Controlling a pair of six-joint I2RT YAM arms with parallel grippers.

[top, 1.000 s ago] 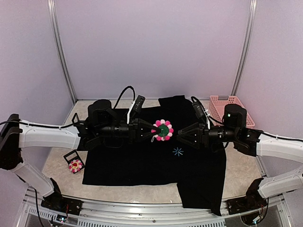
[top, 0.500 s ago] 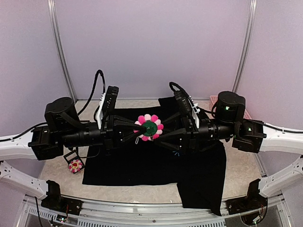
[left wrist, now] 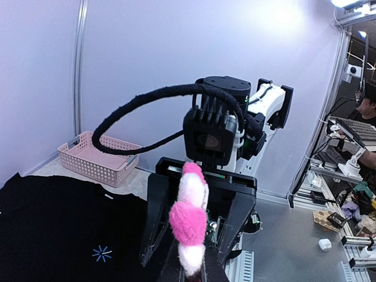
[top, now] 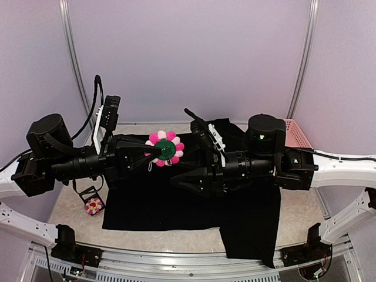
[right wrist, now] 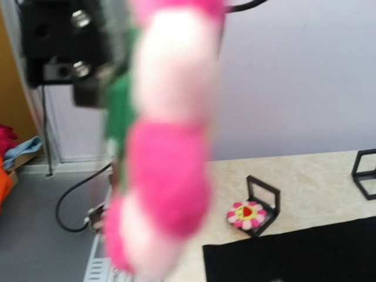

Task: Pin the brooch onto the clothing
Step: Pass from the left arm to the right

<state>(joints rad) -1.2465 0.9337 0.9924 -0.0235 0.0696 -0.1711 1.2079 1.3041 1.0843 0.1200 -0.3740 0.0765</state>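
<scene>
Two robot arms meet in mid-air over a black T-shirt [top: 176,205] spread flat on a beige table [top: 67,200]. The left gripper [top: 156,151], fingers pressed together, pinches a plush flower brooch [top: 165,148] and holds it aloft above the far half of the T-shirt, clear of the cloth. From overhead the brooch shows its dark green back ringed by pink and white petals. The left wrist camera sees it edge-on, and the right wrist camera sees it so close that it is only a pink, white and green blur.

The T-shirt carries one small light-blue starburst mark [left wrist: 101,253] on the chest, a many-rayed symbol visible from the left wrist camera.

The left arm reaches in from the left with its forearm roughly level. The right arm mirrors it from the right, forearm stretched level across the T-shirt, with a green light [top: 258,139] glowing on its elbow housing. The right gripper [top: 183,166] points at the brooch with its jaws spread. In the left wrist view its two fingers stand either side of the flower; whether they touch it cannot be told.

Just beside the left edge of the T-shirt, a second flower brooch [top: 93,205] lies face up, showing a yellow-red centre. A pink basket [top: 296,134] sits at the table's far right corner, behind the right arm.
</scene>
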